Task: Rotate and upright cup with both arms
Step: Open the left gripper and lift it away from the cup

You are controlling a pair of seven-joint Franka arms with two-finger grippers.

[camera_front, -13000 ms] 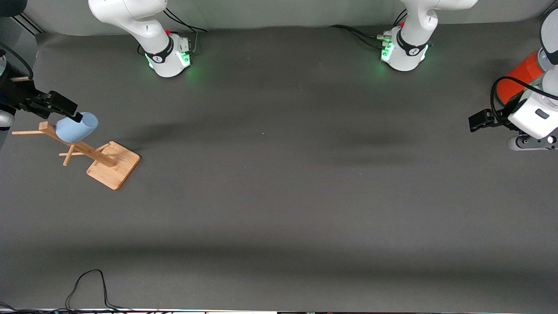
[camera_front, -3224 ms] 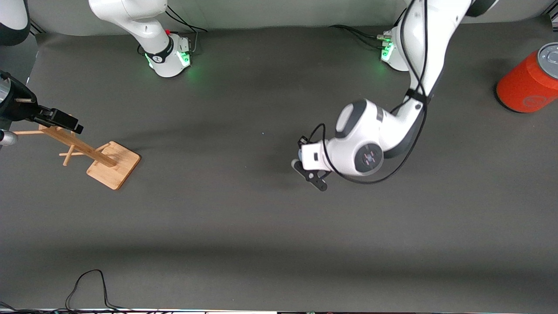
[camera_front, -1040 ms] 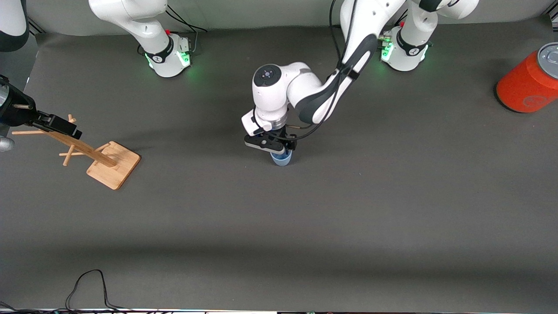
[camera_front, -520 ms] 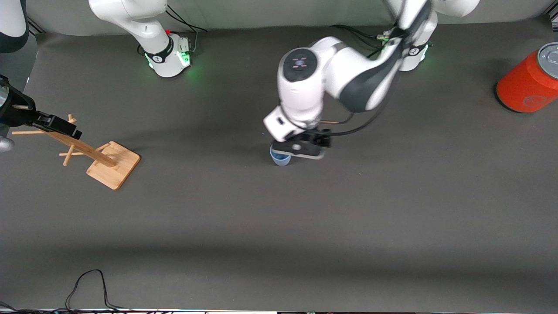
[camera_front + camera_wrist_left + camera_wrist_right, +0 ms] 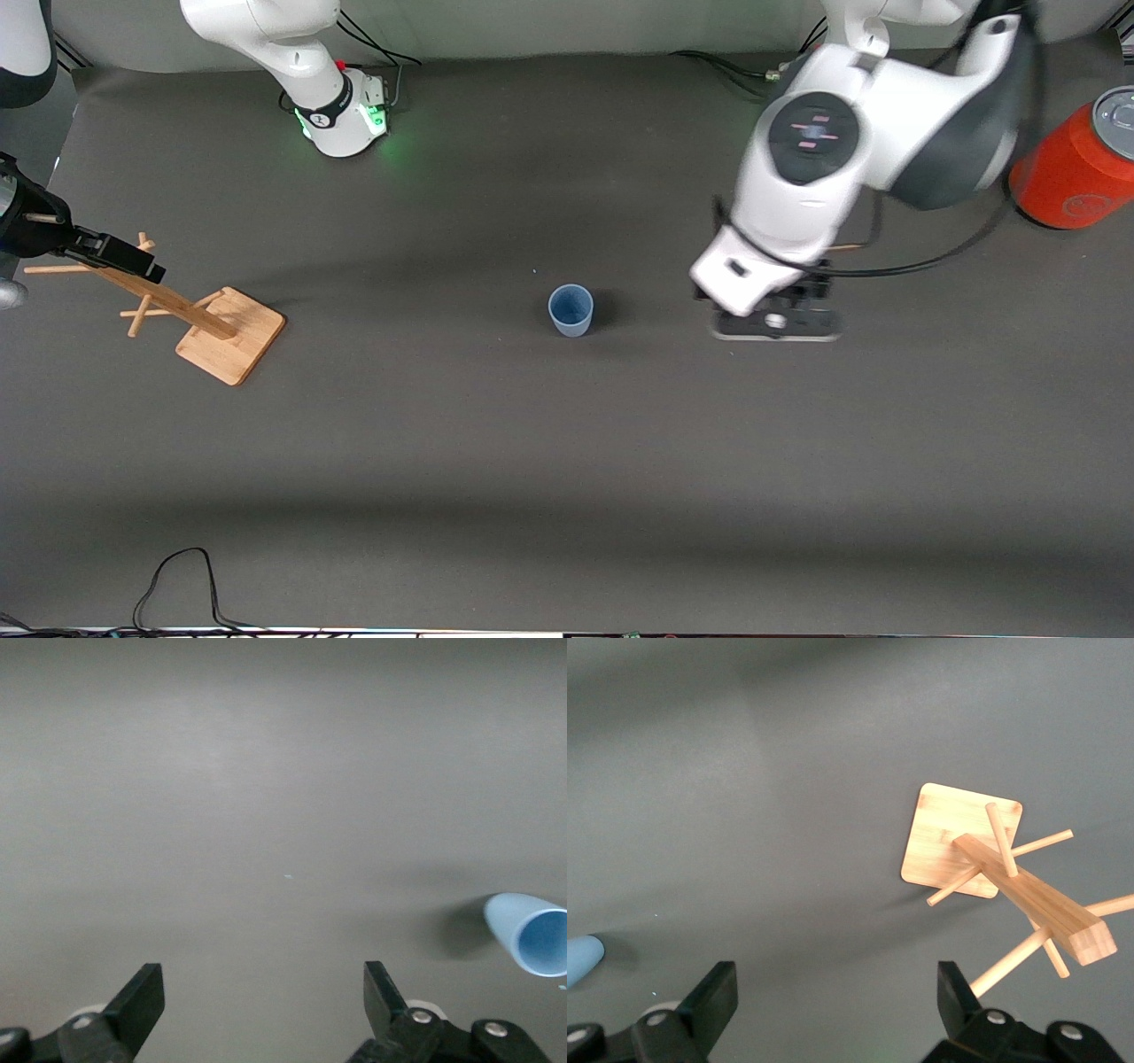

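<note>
The pale-blue cup (image 5: 570,310) stands upright, mouth up, on the middle of the dark table. It also shows in the left wrist view (image 5: 530,932) and at the edge of the right wrist view (image 5: 580,958). My left gripper (image 5: 777,326) is open and empty in the air, beside the cup toward the left arm's end; its jaws (image 5: 261,981) stand wide apart over bare table. My right gripper (image 5: 113,255) is open and empty over the wooden peg rack (image 5: 182,306), with its jaws (image 5: 835,979) wide apart.
The peg rack (image 5: 1010,870) stands on its square base (image 5: 232,335) at the right arm's end. A large orange-red can (image 5: 1074,168) stands at the left arm's end. A black cable (image 5: 177,580) lies at the table's edge nearest the front camera.
My left gripper has let go of the cup, risen and moved toward the left arm's end. The cup stays upright where it was set. The right arm has not moved.
</note>
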